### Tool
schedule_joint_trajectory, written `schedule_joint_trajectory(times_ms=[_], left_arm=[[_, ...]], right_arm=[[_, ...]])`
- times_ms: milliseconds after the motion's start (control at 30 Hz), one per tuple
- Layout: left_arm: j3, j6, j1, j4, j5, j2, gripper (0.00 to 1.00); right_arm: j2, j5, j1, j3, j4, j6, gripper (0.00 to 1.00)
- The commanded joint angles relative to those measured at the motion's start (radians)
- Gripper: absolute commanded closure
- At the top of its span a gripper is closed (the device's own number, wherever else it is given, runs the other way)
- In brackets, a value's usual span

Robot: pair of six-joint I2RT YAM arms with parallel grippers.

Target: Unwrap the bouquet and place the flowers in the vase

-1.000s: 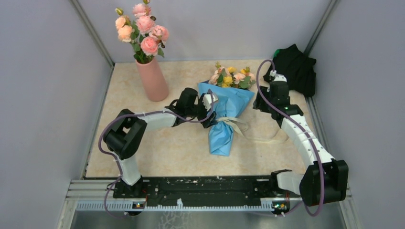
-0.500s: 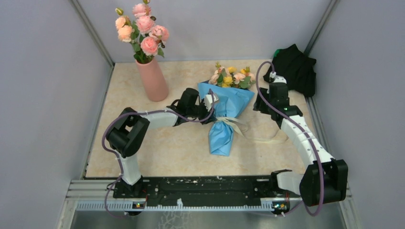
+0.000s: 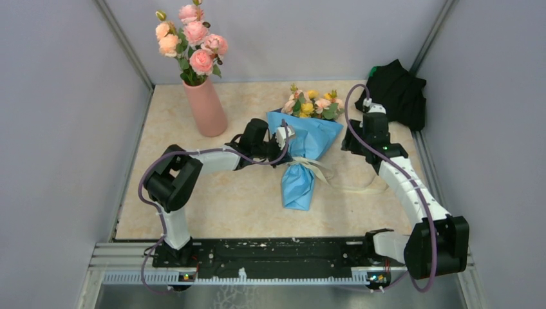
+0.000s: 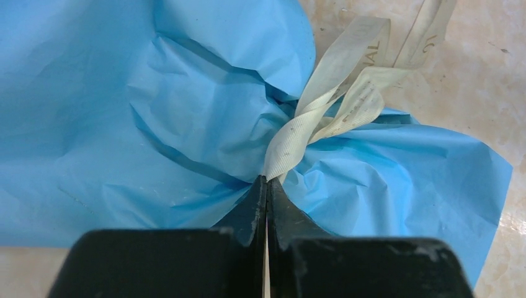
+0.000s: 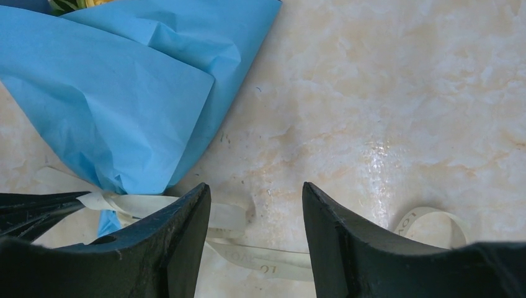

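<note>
Cream ribbon (image 4: pixel 296 133) pinched, left gripper (image 4: pixel 267 186) newly closed — bouquet (image 3: pixel 308 143) unmoved

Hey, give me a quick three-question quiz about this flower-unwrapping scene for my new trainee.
1. True or false: the left gripper is shut on the cream ribbon tied around the bouquet.
2. The right gripper is: A) fully shut, B) open above the table, C) out of sight.
3. What already stands in the pink vase?
Key: 1 true. 2 B. 3 pink roses.
</note>
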Motion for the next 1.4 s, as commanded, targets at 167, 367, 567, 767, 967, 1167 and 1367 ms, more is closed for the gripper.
schedule_joint_trajectory(times_ms=[167, 367, 567, 767, 967, 1167, 1367], left_arm=[[0.004, -0.002, 0.000, -0.019, -0.093, -0.031, 1.00], [-0.010, -0.020, 0.000, -0.024, -0.100, -0.041, 1.00], [-0.048, -0.005, 0.000, -0.044, -0.202, -0.079, 1.00], [-0.037, -0.012, 0.000, -0.135, -0.383, -0.098, 1.00], [-0.042, -0.031, -0.001, -0.203, -0.474, -0.153, 1.00], [-0.024, -0.053, -0.009, -0.315, -0.635, -0.279, 1.00], [-0.017, -0.075, -0.015, -0.395, -0.900, -0.417, 1.00]], right_arm=[[0.043, -0.061, 0.087, 0.055, 0.070, 0.038, 0.43], [0.215, -0.179, 0.197, 0.139, 0.174, 0.099, 0.43], [0.413, -0.271, 0.213, 0.202, 0.269, 0.143, 0.43], [0.580, -0.283, 0.229, 0.267, 0.267, 0.129, 0.43], [0.616, -0.272, 0.230, 0.237, 0.299, 0.132, 0.43], [0.625, -0.266, 0.230, 0.222, 0.303, 0.130, 0.43], [0.630, -0.267, 0.230, 0.217, 0.305, 0.132, 0.43]])
